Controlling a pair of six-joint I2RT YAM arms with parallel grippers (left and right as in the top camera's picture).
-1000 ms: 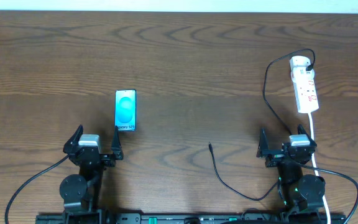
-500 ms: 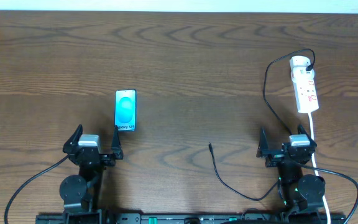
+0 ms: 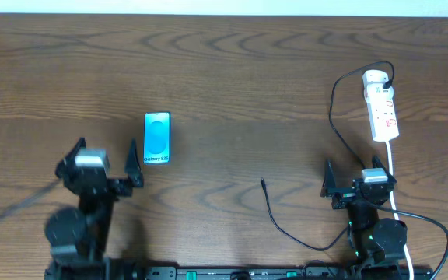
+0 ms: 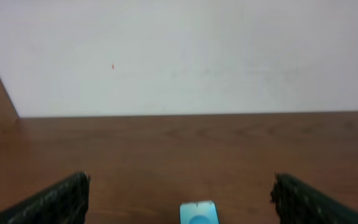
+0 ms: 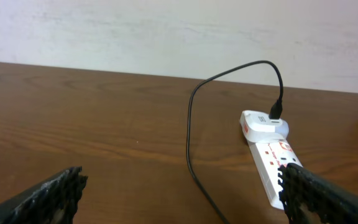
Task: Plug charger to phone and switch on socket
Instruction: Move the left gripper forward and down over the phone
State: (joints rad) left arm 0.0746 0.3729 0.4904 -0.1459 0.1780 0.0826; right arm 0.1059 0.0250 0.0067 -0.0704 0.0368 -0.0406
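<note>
The phone [image 3: 157, 138] lies flat on the table, cyan screen up, white text band at its near end; its far end shows at the bottom of the left wrist view [image 4: 198, 213]. My left gripper [image 3: 105, 158] is open and empty just left of and nearer than the phone. The white socket [image 3: 381, 106] lies at the far right, also in the right wrist view [image 5: 267, 154]. The charger's black plug sits in its far end, and the thin cable [image 3: 334, 117] runs down to a loose tip [image 3: 263, 183] mid-table. My right gripper [image 3: 355, 178] is open and empty, below the socket.
The socket's white cord [image 3: 393, 175] runs toward the near edge past the right arm. Thicker black robot cables [image 3: 434, 225] lie at the near right. A pale wall stands beyond the table's far edge [image 4: 179, 56].
My left arm has moved left and farther from the near edge, toward the phone's level. The right arm, phone, cable and socket have not moved.
</note>
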